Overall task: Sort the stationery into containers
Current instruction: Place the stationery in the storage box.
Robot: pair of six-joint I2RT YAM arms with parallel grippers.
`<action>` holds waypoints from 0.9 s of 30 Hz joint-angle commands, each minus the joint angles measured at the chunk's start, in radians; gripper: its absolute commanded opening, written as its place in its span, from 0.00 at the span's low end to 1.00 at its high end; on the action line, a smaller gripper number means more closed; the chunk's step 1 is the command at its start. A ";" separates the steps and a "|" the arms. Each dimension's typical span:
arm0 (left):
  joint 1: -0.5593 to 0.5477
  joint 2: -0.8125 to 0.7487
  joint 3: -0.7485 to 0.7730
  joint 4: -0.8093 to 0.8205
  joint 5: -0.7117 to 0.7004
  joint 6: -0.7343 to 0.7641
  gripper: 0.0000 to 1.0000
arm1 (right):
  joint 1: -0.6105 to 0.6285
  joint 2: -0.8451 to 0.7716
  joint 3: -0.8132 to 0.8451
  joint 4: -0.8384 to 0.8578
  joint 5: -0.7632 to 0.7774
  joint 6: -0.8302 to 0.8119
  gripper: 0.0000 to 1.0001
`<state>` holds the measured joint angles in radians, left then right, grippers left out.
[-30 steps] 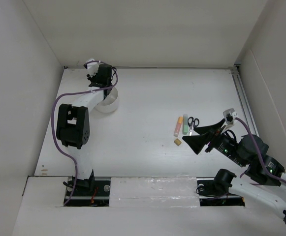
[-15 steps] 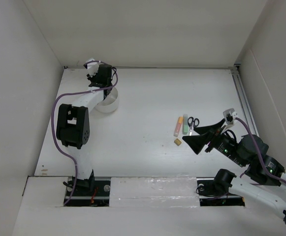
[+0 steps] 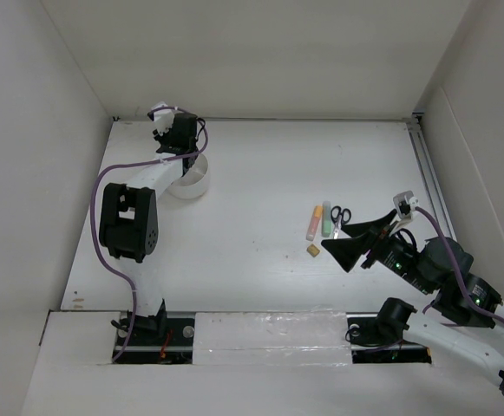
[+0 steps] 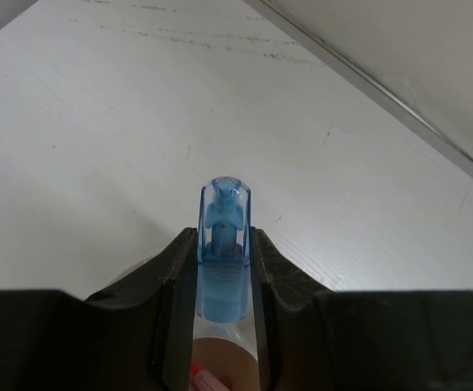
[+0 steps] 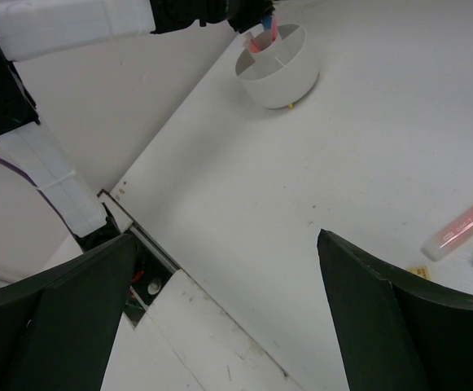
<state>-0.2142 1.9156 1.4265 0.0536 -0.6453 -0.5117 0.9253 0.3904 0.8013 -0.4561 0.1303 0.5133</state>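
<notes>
Step in hand: depositing. The left gripper [image 4: 224, 252] is clamping the blue capsule-shaped piece [image 4: 225, 213], translucent with a darker core, just above the white cup [image 5: 285, 81], where pink pens [image 5: 260, 39] are standing. Next move is probably calling for lowering into a compartment and releasing. The right gripper [image 5: 226, 238] is gaping wide, empty, well apart from the cup.

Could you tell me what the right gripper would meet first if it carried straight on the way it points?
Most likely the bare table: nothing lies between the open fingers of the right gripper. Farther along stands the white cup; depth is hard to judge.
</notes>
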 commanded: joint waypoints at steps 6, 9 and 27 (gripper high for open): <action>0.003 -0.075 -0.026 0.069 -0.025 0.032 0.00 | 0.010 -0.008 -0.008 0.048 -0.009 0.005 0.98; 0.003 -0.075 -0.026 0.069 -0.025 0.032 0.00 | 0.010 -0.008 -0.008 0.048 -0.009 0.005 0.98; 0.003 -0.093 -0.074 0.130 -0.027 0.042 0.00 | 0.010 -0.018 -0.008 0.048 -0.009 0.005 0.98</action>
<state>-0.2142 1.9007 1.3670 0.1417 -0.6590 -0.4786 0.9253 0.3885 0.8013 -0.4561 0.1303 0.5163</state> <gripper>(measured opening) 0.228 0.980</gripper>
